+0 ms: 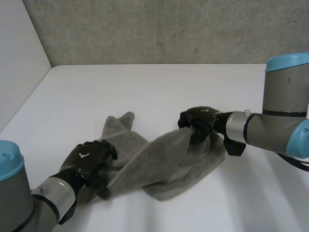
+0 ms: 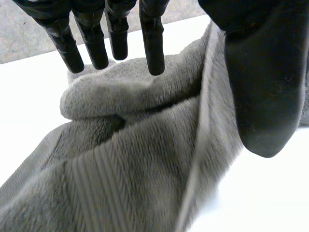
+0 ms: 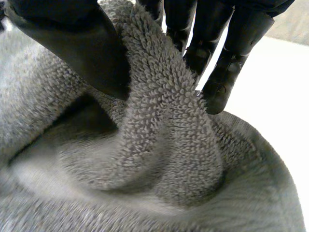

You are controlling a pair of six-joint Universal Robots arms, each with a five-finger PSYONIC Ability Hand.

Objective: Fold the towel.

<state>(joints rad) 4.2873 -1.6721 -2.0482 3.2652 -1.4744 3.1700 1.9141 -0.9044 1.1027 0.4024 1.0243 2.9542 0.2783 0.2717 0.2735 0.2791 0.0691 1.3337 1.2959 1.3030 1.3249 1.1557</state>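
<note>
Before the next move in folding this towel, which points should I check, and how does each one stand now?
1. Right hand grips the towel: ok, thumb and fingers pinch a raised ridge.
2. Left hand grips the towel: not ok, its fingers are straight and the towel's edge lies loose between them and the thumb.
3. Towel lies flat: not ok, it is bunched and creased.
4. Hands are at corners: cannot tell, the corners are lost in the folds.
5. Towel is wholly on the table: ok.

The towel (image 1: 159,169) lies crumpled toward the table's (image 1: 145,87) front edge, left hand (image 1: 89,162) on its left end, right hand (image 1: 199,123) pinching a raised fold.
</note>
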